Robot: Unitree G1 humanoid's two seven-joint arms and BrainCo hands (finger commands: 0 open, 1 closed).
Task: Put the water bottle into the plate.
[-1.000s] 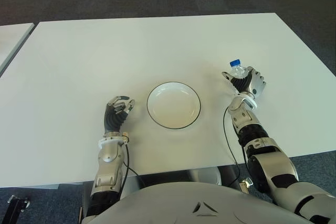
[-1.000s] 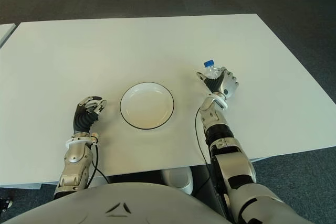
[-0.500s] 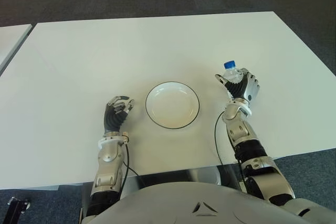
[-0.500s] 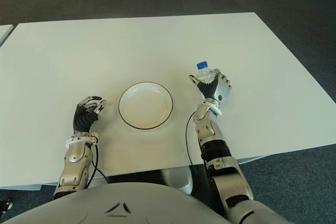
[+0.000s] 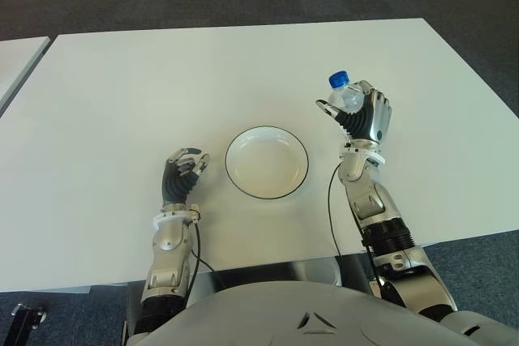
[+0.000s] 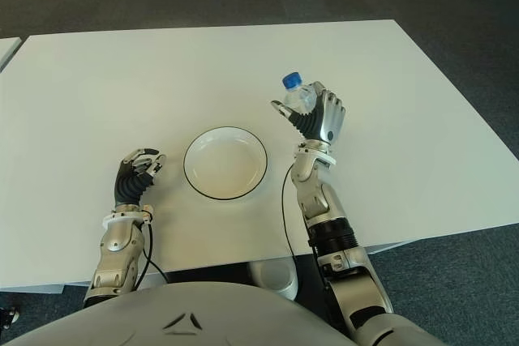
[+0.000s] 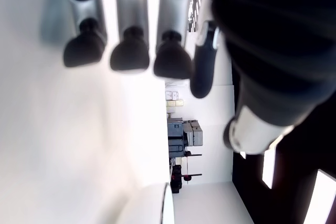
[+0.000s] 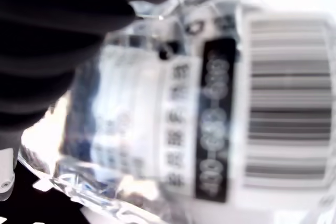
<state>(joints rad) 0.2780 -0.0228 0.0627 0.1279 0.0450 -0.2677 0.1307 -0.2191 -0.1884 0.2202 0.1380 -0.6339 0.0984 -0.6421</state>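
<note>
Right hand fingers wrapped round water bottle, held above table, right of plate. Left hand idle left of plate, fingers curled, empty. Risk: tilted release tips bottle off rim.

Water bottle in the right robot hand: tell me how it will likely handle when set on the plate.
The water bottle looks like thin clear plastic, so it probably flexes under the right robot hand. It is narrow and tall with a blue cap, so it may tip on the plate, whose floor looks dished. Lying down, it would likely roll.
</note>
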